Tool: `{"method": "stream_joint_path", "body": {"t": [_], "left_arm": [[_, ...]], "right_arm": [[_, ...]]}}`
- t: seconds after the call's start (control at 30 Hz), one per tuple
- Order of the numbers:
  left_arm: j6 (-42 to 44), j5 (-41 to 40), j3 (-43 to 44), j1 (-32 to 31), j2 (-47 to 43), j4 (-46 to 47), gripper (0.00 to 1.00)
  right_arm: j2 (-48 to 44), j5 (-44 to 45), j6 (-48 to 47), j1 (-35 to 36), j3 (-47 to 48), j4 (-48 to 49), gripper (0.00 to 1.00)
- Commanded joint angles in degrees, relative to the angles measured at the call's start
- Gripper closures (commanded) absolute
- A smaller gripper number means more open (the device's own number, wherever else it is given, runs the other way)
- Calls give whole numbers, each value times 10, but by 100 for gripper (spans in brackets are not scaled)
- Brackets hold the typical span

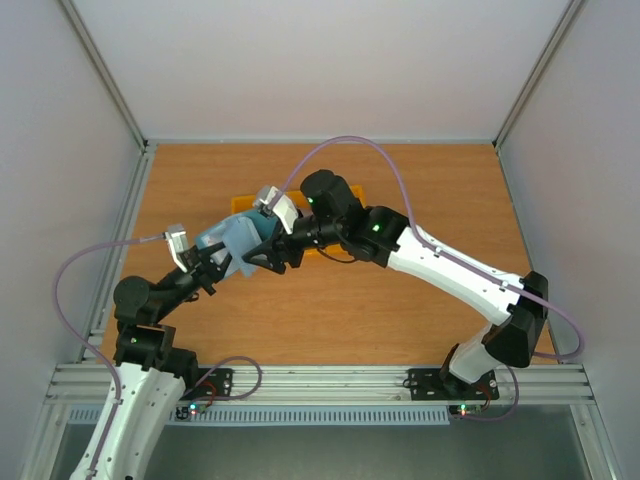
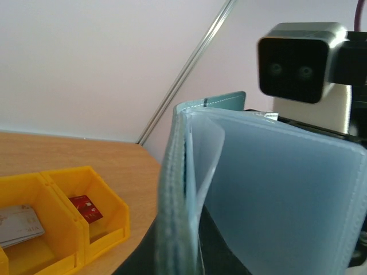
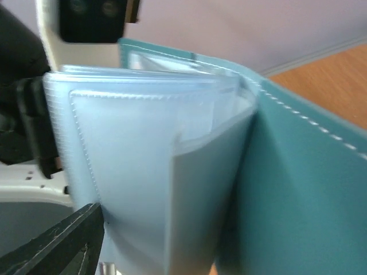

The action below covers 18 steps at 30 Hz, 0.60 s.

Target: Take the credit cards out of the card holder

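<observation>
One card holder aloft, left claw clamped on its edge, right claw open

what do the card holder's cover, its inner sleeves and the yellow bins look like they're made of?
The card holder: the cover looks like soft matte faux leather or similar, teal-blue, with pale stitching along the edge. The inner sleeves: thin frosted translucent plastic, bowing outward, with pressed seams at the borders. The yellow bins: rigid moulded plastic by the look, with even colour, a slight sheen and straight thick walls.
</observation>
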Motion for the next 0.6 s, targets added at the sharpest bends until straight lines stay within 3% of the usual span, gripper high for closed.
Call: {"method": "stream_joint_path", "body": {"t": [0.0,0.2,0.57], "left_arm": [[0,-3,11,-2,2,24,100],[0,-1,7,-2,1,29,100],[0,-3,0,-3,3,34,100]], "right_arm": [[30,38,-6,-1,34,-2,23],[61,86,8,2,67,-15,19],[97,29,34,3,102,-21,13]]}}
